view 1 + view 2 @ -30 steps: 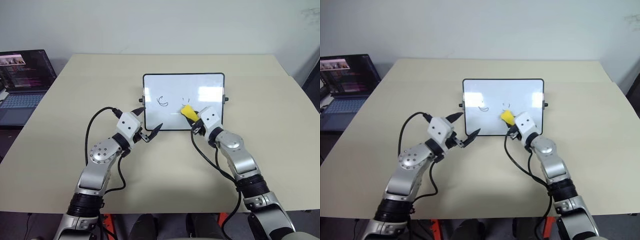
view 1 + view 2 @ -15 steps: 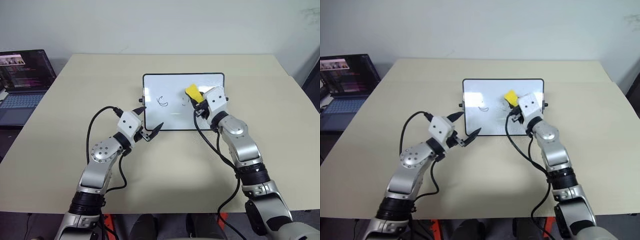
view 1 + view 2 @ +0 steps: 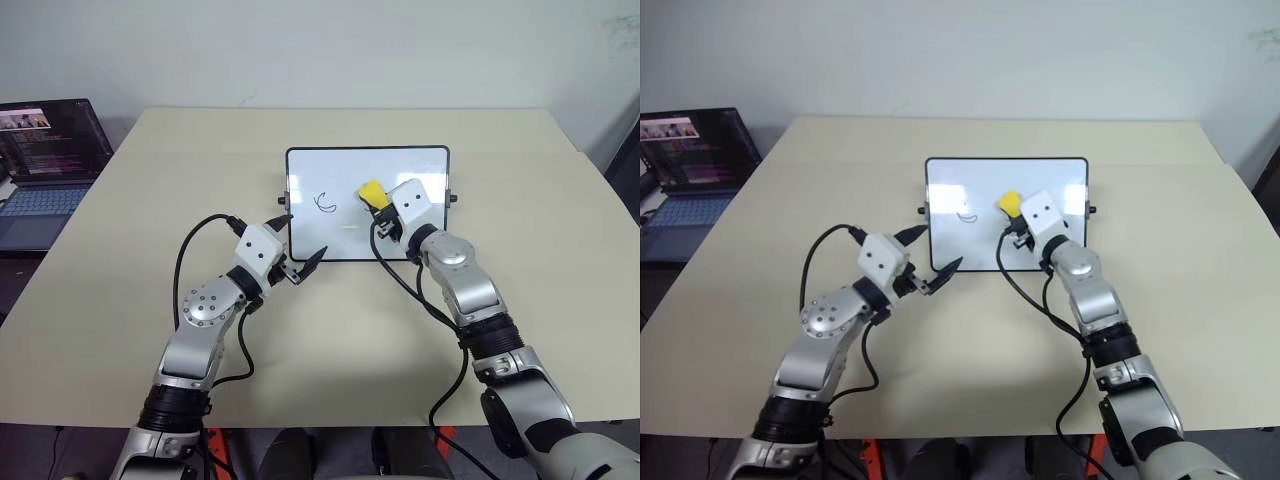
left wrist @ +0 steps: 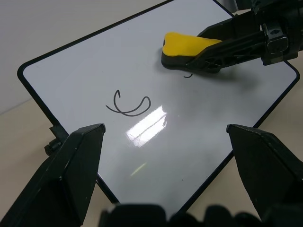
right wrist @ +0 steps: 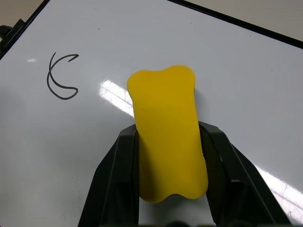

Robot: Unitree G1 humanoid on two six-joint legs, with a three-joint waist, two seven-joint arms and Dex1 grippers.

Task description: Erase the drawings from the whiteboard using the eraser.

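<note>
The whiteboard (image 3: 340, 235) stands propped up at the middle of the table. A C-like drawing (image 3: 326, 203) sits on its left half and looks intact in the left wrist view (image 4: 128, 105). My right gripper (image 3: 378, 200) is shut on the yellow eraser (image 3: 372, 191), whose dark underside rests on the board just right of that curve. A tiny trace of black line (image 4: 188, 74) peeks out beside the eraser (image 4: 187, 45). My left gripper (image 3: 303, 236) stands open at the board's near left corner, with nothing between its fingers.
An open laptop (image 3: 50, 170) stands off the table's left side. The tan table (image 3: 330, 330) has free room in front of the board and on both sides. A small black knob (image 3: 452, 198) sticks out from the board's right edge.
My right gripper swept the eraser from the board's near middle up to the far right, then back left to the middle. The marks right of the C are now hidden. The left arm stayed put.
</note>
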